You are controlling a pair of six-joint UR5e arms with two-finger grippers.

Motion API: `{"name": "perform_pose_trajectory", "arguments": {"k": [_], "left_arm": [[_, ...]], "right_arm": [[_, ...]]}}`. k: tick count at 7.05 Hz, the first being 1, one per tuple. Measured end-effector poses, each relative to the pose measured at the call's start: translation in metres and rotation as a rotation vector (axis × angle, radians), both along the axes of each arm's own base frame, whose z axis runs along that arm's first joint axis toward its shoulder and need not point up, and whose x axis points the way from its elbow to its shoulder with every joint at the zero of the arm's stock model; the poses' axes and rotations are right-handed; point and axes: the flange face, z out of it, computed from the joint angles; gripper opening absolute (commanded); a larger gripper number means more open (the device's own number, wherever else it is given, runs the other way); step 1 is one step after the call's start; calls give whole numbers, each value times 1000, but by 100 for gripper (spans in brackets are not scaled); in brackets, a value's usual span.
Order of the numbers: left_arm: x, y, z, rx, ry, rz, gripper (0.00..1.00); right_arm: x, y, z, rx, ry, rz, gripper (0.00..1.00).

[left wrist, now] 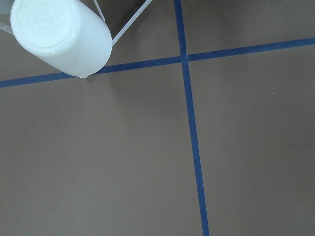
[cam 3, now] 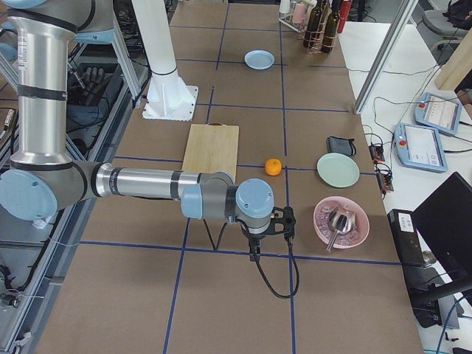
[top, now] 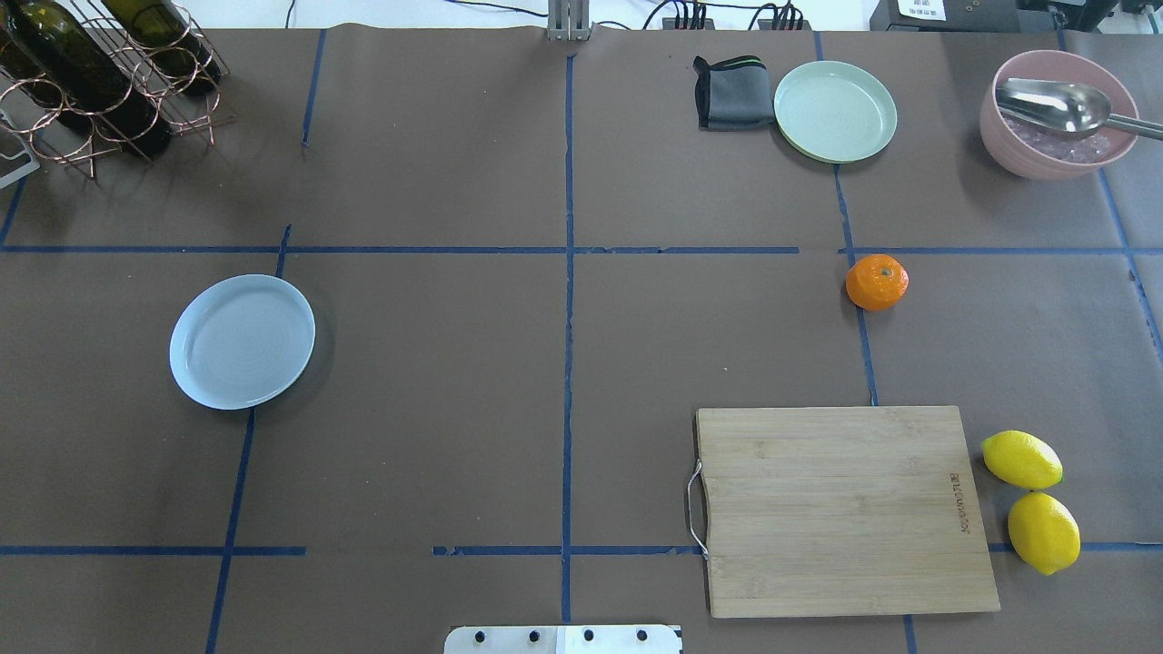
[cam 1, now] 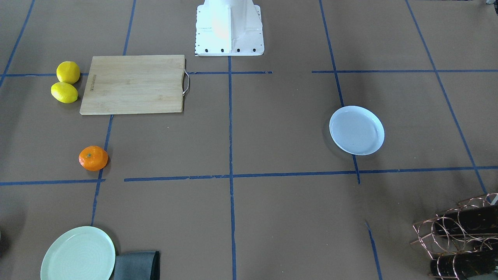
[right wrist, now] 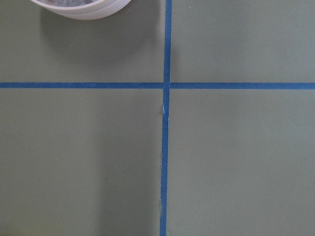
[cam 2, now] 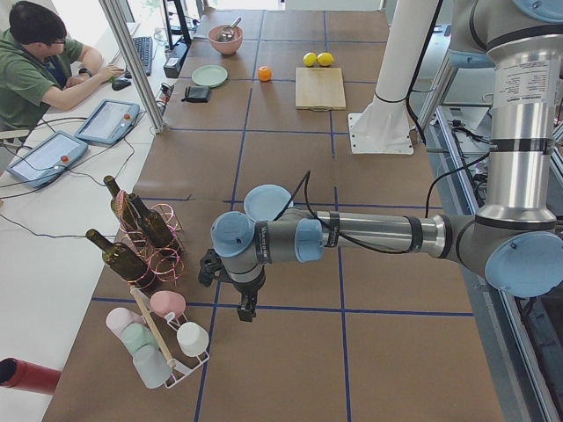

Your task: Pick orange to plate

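The orange sits alone on the brown table beyond the cutting board, on the robot's right side; it also shows in the front view. The pale bluish-white plate lies with nothing on it on the robot's left side, far from the orange. Neither gripper appears in the overhead or front views. The left gripper hangs near a cup rack at the table's left end. The right gripper hangs beside the pink bowl at the right end. Both are open. The wrist views show taped table, with a white cup in the left one and the edge of the pink bowl in the right.
A bamboo cutting board lies near the robot's base, with two lemons beside it. A pale green plate, grey cloth and pink bowl with spoon line the far edge. A wine rack stands far left.
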Motion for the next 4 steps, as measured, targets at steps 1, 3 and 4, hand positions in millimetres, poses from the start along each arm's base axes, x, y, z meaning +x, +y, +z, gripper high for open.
{"name": "perform_pose_trajectory", "arguments": {"k": [1, 3, 4], "left_arm": [[0, -2, -3, 7, -1, 0, 100], [2, -20, -28, 66, -4, 6, 100], [4, -33, -46, 103, -2, 9, 100]], "right_arm": [[0, 0, 0, 0, 0, 0, 100], [0, -3, -4, 7, -1, 0, 100], [-1, -6, -8, 17, -3, 0, 100]]}}
